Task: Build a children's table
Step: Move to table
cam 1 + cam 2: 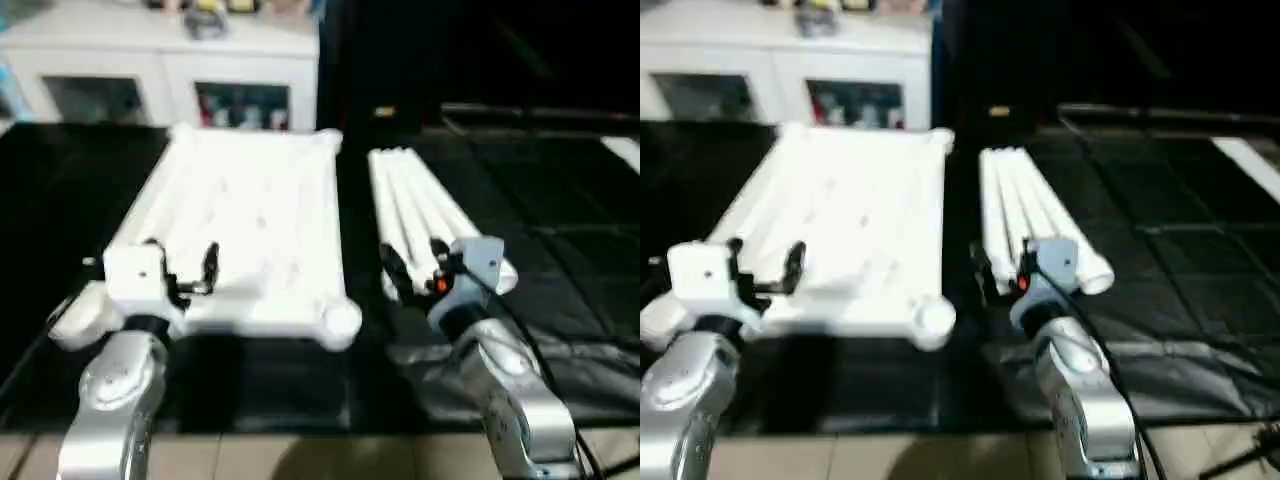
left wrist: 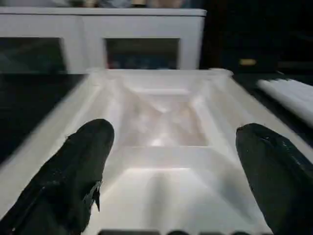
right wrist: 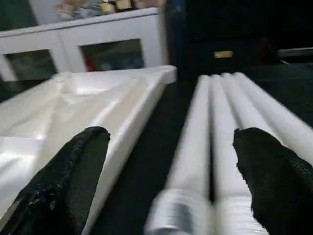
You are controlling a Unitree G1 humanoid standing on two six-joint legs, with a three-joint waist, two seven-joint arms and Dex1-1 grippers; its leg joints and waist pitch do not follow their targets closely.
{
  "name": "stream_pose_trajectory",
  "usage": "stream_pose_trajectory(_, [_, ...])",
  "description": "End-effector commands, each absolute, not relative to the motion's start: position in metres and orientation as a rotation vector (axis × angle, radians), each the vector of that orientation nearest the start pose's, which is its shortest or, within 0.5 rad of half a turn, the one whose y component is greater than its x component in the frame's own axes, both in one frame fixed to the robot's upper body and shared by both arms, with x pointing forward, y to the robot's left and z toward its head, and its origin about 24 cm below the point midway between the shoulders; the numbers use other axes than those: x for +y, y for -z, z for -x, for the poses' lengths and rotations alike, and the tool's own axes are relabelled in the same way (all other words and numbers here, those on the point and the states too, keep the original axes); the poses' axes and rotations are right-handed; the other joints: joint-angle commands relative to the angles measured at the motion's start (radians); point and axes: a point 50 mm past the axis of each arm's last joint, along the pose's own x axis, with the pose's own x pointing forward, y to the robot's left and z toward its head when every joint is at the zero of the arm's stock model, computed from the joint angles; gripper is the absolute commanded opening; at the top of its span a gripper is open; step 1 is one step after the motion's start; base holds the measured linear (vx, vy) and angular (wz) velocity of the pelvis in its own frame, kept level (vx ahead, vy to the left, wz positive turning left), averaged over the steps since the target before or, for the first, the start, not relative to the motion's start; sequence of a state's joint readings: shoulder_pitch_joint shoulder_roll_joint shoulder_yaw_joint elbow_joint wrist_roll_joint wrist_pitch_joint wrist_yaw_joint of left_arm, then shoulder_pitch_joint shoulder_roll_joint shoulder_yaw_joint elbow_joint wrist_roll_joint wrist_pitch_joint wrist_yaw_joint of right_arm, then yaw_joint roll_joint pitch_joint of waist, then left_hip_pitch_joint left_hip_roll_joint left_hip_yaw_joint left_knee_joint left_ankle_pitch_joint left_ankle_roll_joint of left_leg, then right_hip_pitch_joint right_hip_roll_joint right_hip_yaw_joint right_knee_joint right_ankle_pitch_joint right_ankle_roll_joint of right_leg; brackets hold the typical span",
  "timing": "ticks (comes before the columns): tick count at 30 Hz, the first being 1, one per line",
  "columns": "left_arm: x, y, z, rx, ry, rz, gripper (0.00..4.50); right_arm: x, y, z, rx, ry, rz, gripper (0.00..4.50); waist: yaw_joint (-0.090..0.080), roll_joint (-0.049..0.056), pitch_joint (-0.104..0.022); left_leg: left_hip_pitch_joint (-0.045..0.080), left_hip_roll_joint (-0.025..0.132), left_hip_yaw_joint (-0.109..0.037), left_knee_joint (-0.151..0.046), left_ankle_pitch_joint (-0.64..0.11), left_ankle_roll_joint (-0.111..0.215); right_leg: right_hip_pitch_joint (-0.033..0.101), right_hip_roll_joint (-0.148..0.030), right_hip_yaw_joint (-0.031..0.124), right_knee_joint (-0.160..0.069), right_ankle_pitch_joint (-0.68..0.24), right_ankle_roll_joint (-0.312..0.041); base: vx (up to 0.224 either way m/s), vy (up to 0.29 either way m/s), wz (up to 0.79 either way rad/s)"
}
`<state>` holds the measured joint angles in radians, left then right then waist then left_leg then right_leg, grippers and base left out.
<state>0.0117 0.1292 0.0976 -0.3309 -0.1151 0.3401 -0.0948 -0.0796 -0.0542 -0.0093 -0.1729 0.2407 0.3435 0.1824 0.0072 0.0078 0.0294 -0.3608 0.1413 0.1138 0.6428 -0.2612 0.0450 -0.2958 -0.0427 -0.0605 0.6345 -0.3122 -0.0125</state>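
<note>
Four legs (image 1: pixel 420 215) lie bundled, unfitted, at 3 o'clock of the top (image 1: pixel 250 225), which lies underside-up on the black surface, so no step looks done; left pincer (image 1: pixel 180 268) over the top's near edge and right pincer (image 1: pixel 415 265) over the legs' near ends both gape, empty.

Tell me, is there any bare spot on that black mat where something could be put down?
Yes. The widest bare stretch of black mat lies right of the bundle of legs, out to its far edge. Another bare patch lies left of the table top, below the white cabinet. The strip between top and legs is narrow, and both open grippers, left and right, crowd the near ends.
</note>
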Motion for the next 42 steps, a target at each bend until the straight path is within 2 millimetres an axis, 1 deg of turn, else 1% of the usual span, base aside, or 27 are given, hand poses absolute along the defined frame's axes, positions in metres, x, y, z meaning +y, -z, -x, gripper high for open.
stream_pose_trajectory(1, [0.187, -0.092, -0.247, -0.001, 0.023, -0.028, 4.5, -0.138, -0.073, -0.267, 0.076, -0.261, -0.183, 4.37, 0.041, -0.006, -0.057, -0.08, 0.022, -0.005, -0.015, 0.083, 0.104, 0.12, -0.136, 0.102, -0.116, 0.129, -0.172, 0.095, -0.009, 0.02])
stream_pose_trajectory(2, [0.187, -0.092, -0.247, -0.001, 0.025, -0.029, 4.5, -0.138, -0.073, -0.267, 0.075, -0.26, -0.181, 4.37, 0.033, 0.006, -0.056, -0.074, 0.023, -0.005, -0.045, 0.138, 0.076, 0.112, -0.074, 0.062, -0.09, 0.199, -0.136, 0.088, -0.007, 0.01])
stream_pose_trajectory(3, [0.187, -0.092, -0.247, 0.0, 0.026, -0.03, 4.5, -0.138, -0.073, -0.267, 0.075, -0.259, -0.18, 4.37, 0.032, 0.021, -0.06, -0.042, 0.034, -0.012, -0.06, 0.172, 0.074, 0.093, -0.05, 0.04, -0.074, 0.233, -0.114, 0.126, -0.018, 0.02])
stream_pose_trajectory(4, [0.186, -0.092, -0.248, -0.004, 0.032, -0.026, 4.5, -0.139, -0.073, -0.267, 0.074, -0.257, -0.18, 4.37, 0.003, 0.037, -0.072, 0.07, 0.088, -0.072, -0.075, 0.275, 0.186, 0.012, -0.015, -0.001, -0.011, 0.249, -0.075, 0.126, -0.018, 0.02])
stream_pose_trajectory(5, [0.184, -0.093, -0.248, -0.013, 0.05, -0.014, 4.5, -0.139, -0.073, -0.267, 0.073, -0.253, -0.18, 4.37, -0.03, 0.051, -0.083, 0.188, 0.168, -0.166, -0.065, 0.506, 0.392, -0.133, -0.035, -0.005, 0.055, 0.052, -0.022, 0.132, -0.033, 0.0])
stream_pose_trajectory(6, [0.184, -0.093, -0.248, -0.007, 0.055, -0.006, 4.5, -0.14, -0.073, -0.267, 0.072, -0.252, -0.177, 4.37, -0.03, 0.042, -0.083, 0.19, 0.192, -0.182, -0.057, 0.651, 0.453, -0.153, -0.056, 0.015, 0.065, 0.011, 0.014, 0.0, 0.0, 0.0])
stream_pose_trajectory(7, [0.181, -0.092, -0.248, 0.007, 0.074, 0.012, 4.5, -0.14, -0.074, -0.268, 0.069, -0.25, -0.168, 4.37, -0.015, 0.027, -0.07, 0.149, 0.188, -0.164, -0.045, 0.835, 0.468, -0.164, -0.096, 0.056, 0.058, 0.091, 0.052, 0.0, 0.0, 0.0])
stream_pose_trajectory(8, [0.18, -0.093, -0.249, 0.011, 0.086, 0.016, 4.5, -0.14, -0.074, -0.268, 0.065, -0.253, -0.16, 4.37, -0.012, 0.011, -0.067, 0.108, 0.144, -0.128, -0.036, 0.826, 0.424, -0.146, -0.105, 0.073, 0.025, 0.186, 0.053, -0.109, 0.027, 0.0])
stream_pose_trajectory(9, [0.178, -0.093, -0.249, 0.015, 0.109, 0.02, 4.5, -0.141, -0.075, -0.268, 0.058, -0.256, -0.143, 4.37, 0.009, -0.033, -0.056, 0.021, 0.009, -0.028, -0.008, 0.536, 0.261, -0.078, -0.102, 0.099, -0.06, 0.32, 0.062, -0.137, 0.024, 0.09])
stream_pose_trajectory(10, [0.176, -0.095, -0.25, 0.014, 0.144, 0.015, 4.5, -0.141, -0.076, -0.268, 0.05, -0.262, -0.133, 4.37, 0.026, -0.032, -0.05, -0.025, -0.006, -0.022, -0.018, 0.318, 0.156, -0.036, -0.126, 0.121, -0.053, 0.376, 0.017, -0.137, 0.024, 0.09])
stream_pose_trajectory(11, [0.174, -0.095, -0.251, 0.014, 0.167, 0.009, 4.5, -0.141, -0.076, -0.268, 0.047, -0.261, -0.123, 4.37, 0.027, -0.018, -0.058, -0.027, 0.012, -0.026, -0.037, 0.272, 0.07, -0.024, -0.113, 0.105, -0.034, 0.474, -0.022, -0.055, -0.049, 0.06])
stream_pose_trajectory(12, [0.173, -0.096, -0.251, 0.014, 0.192, -0.005, 4.5, -0.143, -0.076, -0.268, 0.048, -0.253, -0.093, 4.37, 0.025, -0.016, -0.058, -0.021, 0.015, -0.024, -0.043, 0.248, 0.035, -0.026, -0.101, 0.093, -0.033, 0.486, -0.039, -0.067, -0.056, -0.02])
stream_pose_trajectory(13, [0.171, -0.096, -0.252, 0.02, 0.225, -0.026, 4.5, -0.144, -0.077, -0.269, 0.048, -0.251, -0.056, 4.37, 0.019, -0.008, -0.048, -0.016, 0.021, -0.021, -0.059, 0.138, -0.026, -0.032, -0.083, 0.078, -0.044, 0.38, -0.073, -0.067, -0.056, -0.02])
stream_pose_trajectory(14, [0.17, -0.096, -0.252, 0.023, 0.241, -0.043, 4.5, -0.145, -0.077, -0.269, 0.052, -0.257, -0.044, 4.37, 0.014, 0.009, -0.039, -0.011, 0.032, -0.022, -0.08, 0.005, -0.07, -0.029, -0.08, 0.072, -0.053, 0.199, -0.109, -0.089, -0.034, -0.05])
stream_pose_trajectory(15, [0.17, -0.096, -0.253, 0.026, 0.25, -0.053, 4.5, -0.145, -0.077, -0.269, 0.054, -0.261, -0.04, 4.37, 0.011, 0.009, -0.036, -0.011, 0.035, -0.02, -0.087, -0.053, -0.089, -0.027, -0.075, 0.07, -0.061, 0.109, -0.116, -0.104, -0.02, -0.05])
stream_pose_trajectory(16, [0.169, -0.097, -0.254, 0.026, 0.264, -0.069, 4.5, -0.145, -0.078, -0.269, 0.053, -0.281, -0.059, 4.37, 0.007, 0.012, -0.028, 0.0, 0.047, -0.019, -0.101, -0.185, -0.116, -0.04, -0.071, 0.069, -0.075, -0.069, -0.131, -0.104, -0.02, -0.05])
stream_pose_trajectory(17, [0.169, -0.097, -0.254, 0.027, 0.268, -0.073, 4.5, -0.145, -0.079, -0.268, 0.053, -0.284, -0.064, 4.37, 0.002, 0.014, -0.016, 0.007, 0.05, -0.013, -0.109, -0.315, -0.14, -0.054, -0.068, 0.069, -0.093, -0.244, -0.118, -0.115, -0.008, 0.0])
stream_pose_trajectory(18, [0.168, -0.097, -0.256, 0.025, 0.282, -0.088, 4.5, -0.146, -0.081, -0.268, 0.05, -0.292, -0.076, 4.37, -0.003, 0.013, -0.012, 0.017, 0.05, -0.014, -0.11, -0.391, -0.156, -0.063, -0.071, 0.07, -0.106, -0.369, -0.091, -0.102, 0.003, 0.01])
stream_pose_trajectory(20, [0.166, -0.097, -0.257, 0.026, 0.295, -0.098, 4.5, -0.147, -0.082, -0.268, 0.053, -0.306, -0.069, 4.37, -0.005, 0.014, -0.013, 0.016, 0.05, -0.012, -0.11, -0.388, -0.157, -0.069, -0.073, 0.075, -0.114, -0.407, -0.067, -0.091, 0.002, 0.02])
stream_pose_trajectory(23, [0.163, -0.096, -0.258, 0.034, 0.335, -0.115, 4.5, -0.148, -0.083, -0.268, 0.052, -0.317, -0.095, 4.37, -0.007, 0.016, -0.016, 0.004, 0.05, -0.007, -0.113, -0.33, -0.149, -0.065, -0.071, 0.075, -0.111, -0.364, -0.062, -0.062, 0.0, 0.01])
stream_pose_trajectory(25, [0.161, -0.096, -0.259, 0.041, 0.376, -0.141, 4.5, -0.149, -0.083, -0.267, 0.063, -0.31, -0.095, 4.37, -0.007, 0.014, -0.018, 0.0, 0.047, -0.006, -0.113, -0.317, -0.146, -0.068, -0.072, 0.075, -0.116, -0.388, -0.05, 0.0, 0.0, 0.0])
stream_pose_trajectory(30, [0.157, -0.096, -0.262, 0.066, 0.494, -0.208, 4.5, -0.156, -0.08, -0.27, 0.098, -0.28, 0.011, 4.37, -0.004, 0.012, -0.021, 0.0, 0.048, -0.004, -0.113, -0.282, -0.147, -0.071, -0.068, 0.078, -0.111, -0.337, -0.061, 0.0, 0.0, 0.0])
stream_pose_trajectory(32, [0.156, -0.096, -0.262, 0.072, 0.526, -0.224, 4.5, -0.157, -0.08, -0.27, 0.098, -0.289, 0.026, 4.37, -0.003, 0.014, -0.024, -0.004, 0.051, -0.001, -0.113, -0.239, -0.143, -0.065, -0.068, 0.08, -0.101, -0.241, -0.09, 0.0, 0.0, 0.0])
stream_pose_trajectory(36, [0.154, -0.097, -0.264, 0.1, 0.63, -0.275, 4.5, -0.161, -0.091, -0.272, 0.017, -0.348, 0.028, 4.37, -0.003, 0.016, -0.033, -0.007, 0.052, 0.003, -0.109, -0.205, -0.133, -0.06, -0.068, 0.08, -0.091, -0.156, -0.125, 0.015, -0.003, 0.0])
stream_pose_trajectory(39, [0.153, -0.096, -0.26, 0.156, 0.761, -0.328, 4.5, -0.164, -0.096, -0.272, 0.037, -0.403, 0.045, 4.37, 0.004, 0.029, -0.045, -0.011, 0.05, 0.007, -0.095, -0.011, -0.111, -0.046, -0.062, 0.076, -0.064, 0.143, -0.174, 0.062, -0.01, -0.01])
stream_pose_trajectory(40, [0.154, -0.096, -0.259, 0.172, 0.788, -0.333, 4.5, -0.165, -0.097, -0.272, 0.039, -0.407, 0.056, 4.37, 0.001, 0.025, -0.049, -0.01, 0.046, 0.011, -0.091, 0.035, -0.103, -0.041, -0.059, 0.075, -0.06, 0.221, -0.188, 0.064, -0.007, -0.01])
stream_pose_trajectory(42, [0.155, -0.096, -0.257, 0.19, 0.82, -0.34, 4.5, -0.165, -0.1, -0.272, 0.031, -0.422, 0.073, 4.37, 0.003, 0.026, -0.053, -0.011, 0.044, 0.013, -0.088, 0.073, -0.097, -0.038, -0.059, 0.075, -0.056, 0.278, -0.199, 0.028, -0.001, -0.01])
